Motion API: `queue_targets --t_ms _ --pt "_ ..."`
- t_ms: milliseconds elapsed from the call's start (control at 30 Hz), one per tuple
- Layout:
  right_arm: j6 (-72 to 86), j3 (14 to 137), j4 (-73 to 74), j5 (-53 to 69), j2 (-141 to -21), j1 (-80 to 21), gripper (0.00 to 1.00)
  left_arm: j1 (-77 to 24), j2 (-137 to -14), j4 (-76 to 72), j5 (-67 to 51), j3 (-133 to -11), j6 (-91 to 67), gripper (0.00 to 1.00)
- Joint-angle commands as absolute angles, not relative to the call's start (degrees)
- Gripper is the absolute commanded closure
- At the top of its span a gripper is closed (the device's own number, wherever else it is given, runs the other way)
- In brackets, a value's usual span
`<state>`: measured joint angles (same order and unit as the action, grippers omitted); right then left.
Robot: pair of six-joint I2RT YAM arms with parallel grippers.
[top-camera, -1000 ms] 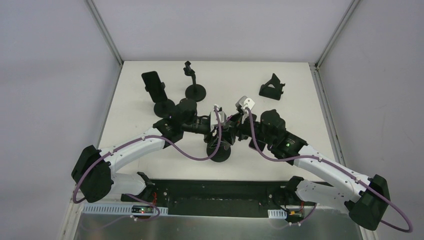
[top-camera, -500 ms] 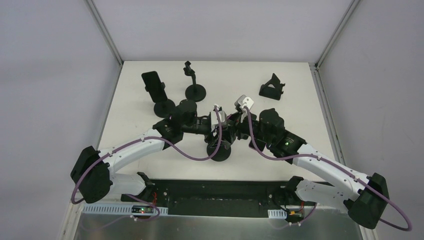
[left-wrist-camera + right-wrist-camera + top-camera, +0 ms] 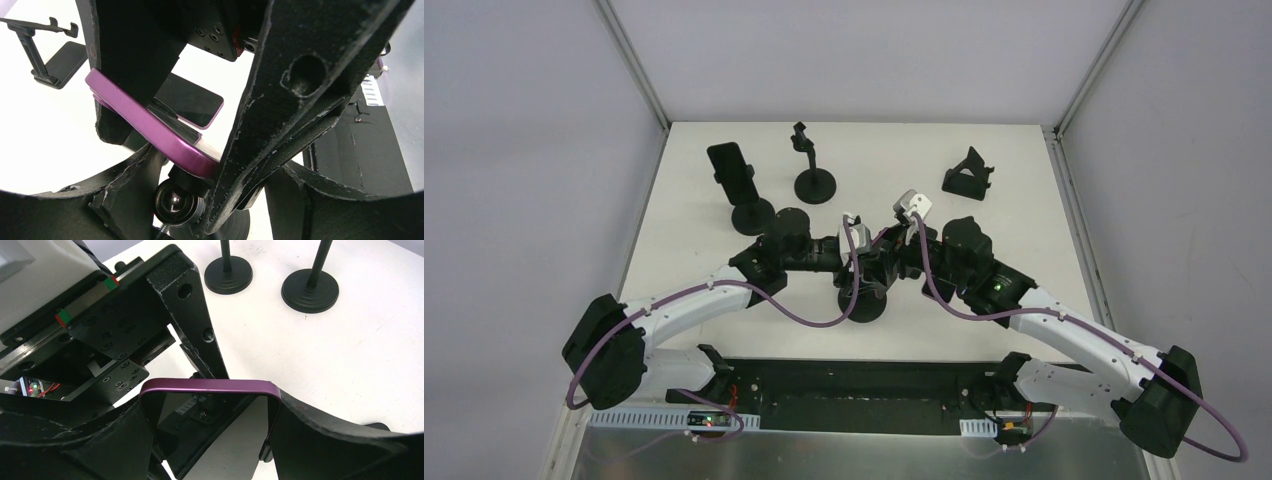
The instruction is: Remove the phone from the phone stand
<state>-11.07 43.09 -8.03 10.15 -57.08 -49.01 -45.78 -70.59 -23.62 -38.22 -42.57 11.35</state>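
The purple phone [image 3: 210,390] has a dark glossy screen and sits between the fingers [image 3: 320,440] of my right gripper [image 3: 207,440], which is shut on its two long edges. In the left wrist view the phone's purple edge [image 3: 150,125] runs diagonally, with the stand's clamp on it and the stand's ball joint [image 3: 175,202] just below. My left gripper [image 3: 210,210] is closed on the stand's head, its jaws standing on either side of that ball joint. In the top view both grippers, left [image 3: 864,265] and right [image 3: 892,262], meet over the stand's round base [image 3: 861,305] and hide the phone.
A second stand holding a black phone [image 3: 730,168] is at the back left. An empty pole stand [image 3: 814,185] is beside it, and a folding stand [image 3: 969,172] at the back right. Two round stand bases [image 3: 228,275] [image 3: 310,290] lie beyond the phone.
My left arm has shifted a little to the left and its elbow has dropped nearer. My right gripper has stayed at the stand.
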Motion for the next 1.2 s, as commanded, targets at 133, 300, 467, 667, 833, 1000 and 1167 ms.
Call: queue_targets --t_ms 133,300,467,667,833,1000,1167 --pt "-7.66 45.93 -5.06 6.71 -58.09 -49.49 1.00 -45.35 -70.48 -29.80 -31.02 -41.76 9.68 1.00" --pt "-7.90 45.34 -4.35 6.12 -56.99 -49.35 1.00 -45.35 -70.59 -29.80 -32.45 -41.68 9.53 1.00" --pt "-7.77 44.16 -4.98 2.75 -55.26 -48.05 1.00 -45.30 -70.27 -29.79 -32.74 -40.99 9.59 1.00" --pt "-9.17 44.36 -3.08 2.45 -54.84 -45.64 1.00 -45.30 -70.31 -29.79 -34.09 -40.91 9.81 1.00" --pt "-11.26 42.88 -4.72 2.25 -54.69 -42.27 1.00 -45.27 -70.63 -29.77 -37.80 -40.71 9.81 1.00" --pt "-15.63 41.82 -5.47 2.37 -55.79 -39.66 1.00 -45.24 -70.91 -29.71 -41.60 -40.44 9.12 1.00" --pt "-16.62 39.67 -9.94 3.30 -57.00 -35.64 1.00 -45.26 -71.01 -29.63 -44.00 -40.67 8.38 1.00"
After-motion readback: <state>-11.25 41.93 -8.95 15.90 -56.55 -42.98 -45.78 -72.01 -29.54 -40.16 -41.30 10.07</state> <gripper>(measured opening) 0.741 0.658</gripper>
